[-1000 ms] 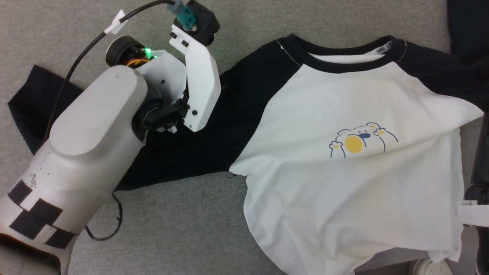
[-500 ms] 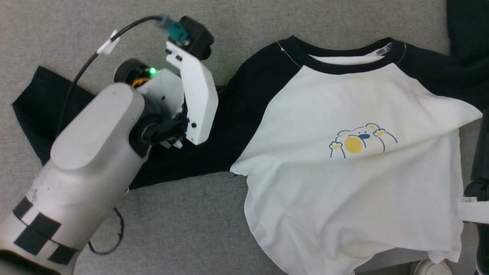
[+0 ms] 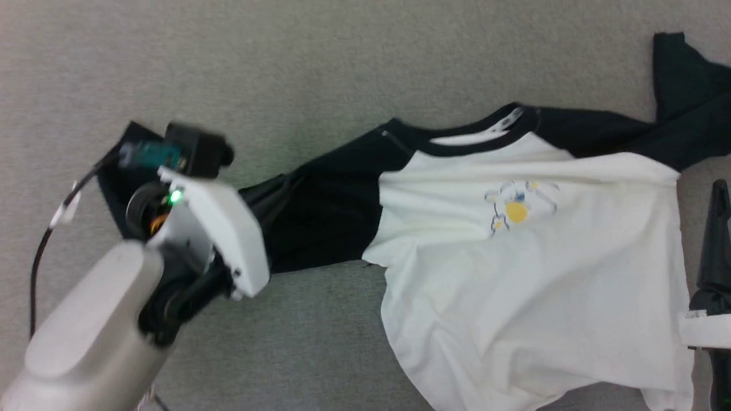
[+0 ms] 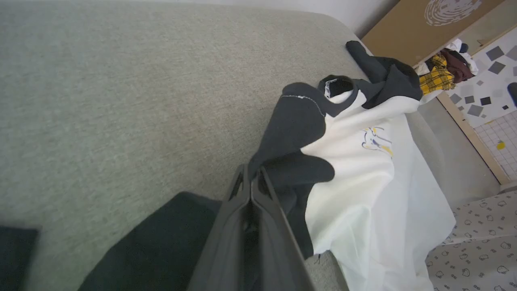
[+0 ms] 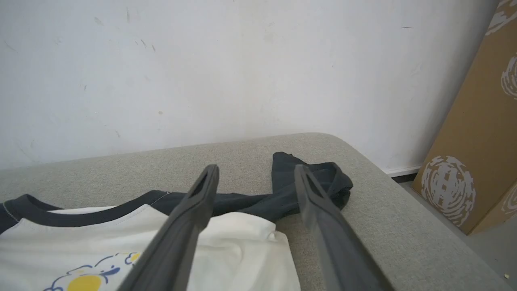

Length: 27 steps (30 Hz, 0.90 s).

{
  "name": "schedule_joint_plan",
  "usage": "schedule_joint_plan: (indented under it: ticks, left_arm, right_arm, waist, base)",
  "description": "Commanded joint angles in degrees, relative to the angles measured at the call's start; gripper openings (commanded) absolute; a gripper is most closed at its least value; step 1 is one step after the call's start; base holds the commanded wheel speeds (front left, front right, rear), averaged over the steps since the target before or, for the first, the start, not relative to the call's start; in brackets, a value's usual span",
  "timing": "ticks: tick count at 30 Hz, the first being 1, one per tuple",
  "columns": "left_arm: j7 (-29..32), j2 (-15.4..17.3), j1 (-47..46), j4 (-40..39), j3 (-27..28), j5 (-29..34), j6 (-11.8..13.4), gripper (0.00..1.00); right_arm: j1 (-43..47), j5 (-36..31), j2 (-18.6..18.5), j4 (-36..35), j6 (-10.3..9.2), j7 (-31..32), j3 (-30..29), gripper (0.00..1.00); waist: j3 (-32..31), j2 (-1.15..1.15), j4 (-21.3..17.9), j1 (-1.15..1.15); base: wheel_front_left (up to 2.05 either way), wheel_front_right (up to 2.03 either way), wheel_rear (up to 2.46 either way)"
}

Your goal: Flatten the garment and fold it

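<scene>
One grey cushion (image 3: 342, 68) carries one garment (image 3: 531, 274), rumpled toward the robot's right with two black sleeves trailing outward. The left gripper (image 4: 250, 184) is clamped, apparently pinching the left sleeve (image 3: 320, 222), though blur hides the bite. It should draw outward, low and steady, until the cloth lies taut. The right gripper (image 5: 255, 169) hangs spread above the other sleeve (image 5: 311, 182), holding nothing.

The garment (image 3: 514, 274) is white with black sleeves (image 3: 320, 222) and neckband (image 3: 457, 145) and a yellow-and-blue print (image 3: 517, 212); the padded surface (image 3: 342, 68) is grey.
</scene>
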Motion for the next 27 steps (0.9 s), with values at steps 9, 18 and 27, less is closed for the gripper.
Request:
schedule_joint_plan:
  ticks: [9, 18, 27]
  left_arm:
    - [-6.82, 4.04, 14.55, -12.45, 3.07, -0.18, 6.48, 0.0]
    - [-5.9, 1.89, 10.85, -14.8, 1.24, 1.73, 6.5, 0.0]
    - [-4.32, -1.64, 4.56, -13.64, -1.47, 3.68, 4.92, 0.0]
  right_arm:
    - [-1.64, -4.36, 0.02, -3.37, -0.11, 6.36, 4.17, 1.0]
    - [-17.56, 2.61, -15.32, 1.89, -0.11, 27.0, 14.37, 1.0]
    - [-30.05, 15.6, -35.03, 9.22, -0.11, 49.07, 31.31, 1.0]
  waist:
    - [-2.92, 0.0, 7.57, 0.0]
    - [0.58, 0.0, 9.31, 0.0]
    - [6.22, 0.0, 12.49, 0.0]
  base:
    - [0.0, 0.0, 0.0]
    - [0.0, 0.0, 0.0]
    - [0.0, 0.0, 0.0]
